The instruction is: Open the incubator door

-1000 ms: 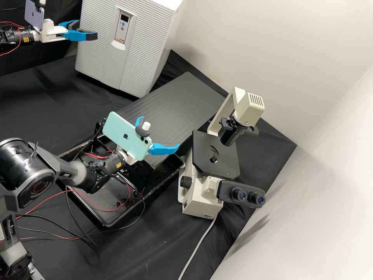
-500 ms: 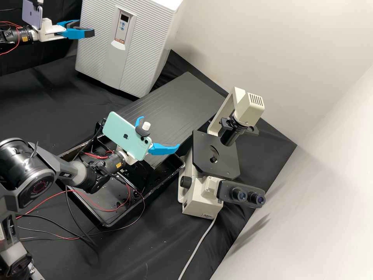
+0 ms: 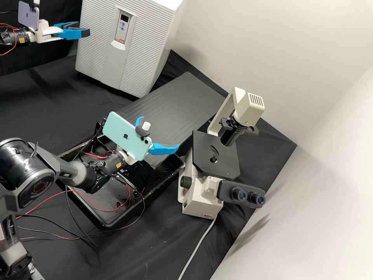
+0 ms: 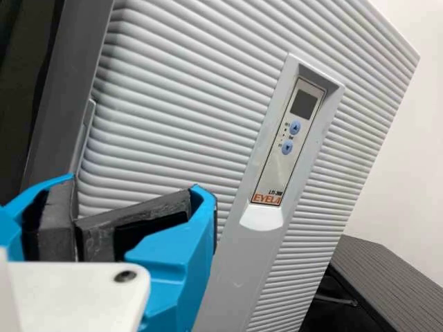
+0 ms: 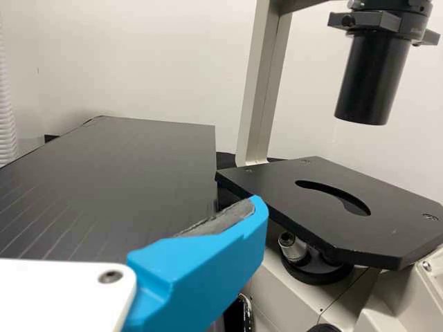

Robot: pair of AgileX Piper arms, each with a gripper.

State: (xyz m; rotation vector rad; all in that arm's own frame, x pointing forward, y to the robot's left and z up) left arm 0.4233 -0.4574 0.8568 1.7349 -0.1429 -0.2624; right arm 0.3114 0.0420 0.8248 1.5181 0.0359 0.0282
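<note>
The white ribbed incubator point(image 3: 145, 46) stands at the back in the high view with its front door closed. My left gripper point(image 3: 87, 32) is shut beside its left edge, at the height of the control panel point(image 3: 123, 26). Seen from the left wrist, the gripper point(image 4: 75, 218) has its dark pads together before the incubator point(image 4: 173, 104), near a raised strip on the door's side edge; contact cannot be told. Over the black tray, my right gripper point(image 3: 160, 133) stays open and empty. In the right wrist view a blue finger of this gripper point(image 5: 208, 270) is in front of the microscope stage point(image 5: 304, 187).
A microscope point(image 3: 215, 155) stands right of my right gripper. A dark ribbed board point(image 3: 175, 101) lies between it and the incubator, partly over a black tray point(image 3: 105, 222). Loose red and black cables hang about the right arm; a wall bounds the right side.
In the high view my left gripper has moved a little left, and its two fingertips now appear closer together. The right arm, incubator door and microscope look the same.
</note>
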